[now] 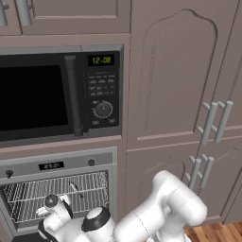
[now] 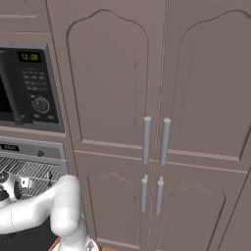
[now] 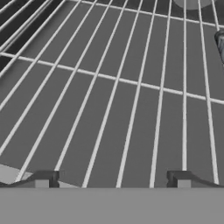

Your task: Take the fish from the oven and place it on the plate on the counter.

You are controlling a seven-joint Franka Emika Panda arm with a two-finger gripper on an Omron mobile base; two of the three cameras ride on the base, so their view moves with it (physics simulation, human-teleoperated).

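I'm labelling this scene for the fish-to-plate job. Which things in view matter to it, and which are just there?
Job: oven, its wire rack, fish on that rack, open gripper facing the rack.
Just there: microwave, cabinet doors, bar handles.

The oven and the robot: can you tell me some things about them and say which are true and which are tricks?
1. The oven is open, showing its wire rack. True.
2. The microwave clock reads 12:08. True.
3. The microwave sits below the oven. False: it sits above it.
4. The claw is squeezing the fish. False: its fingertips stand apart with just rack wires between them.
5. The tall cupboard doors are wide open. False: they are closed.
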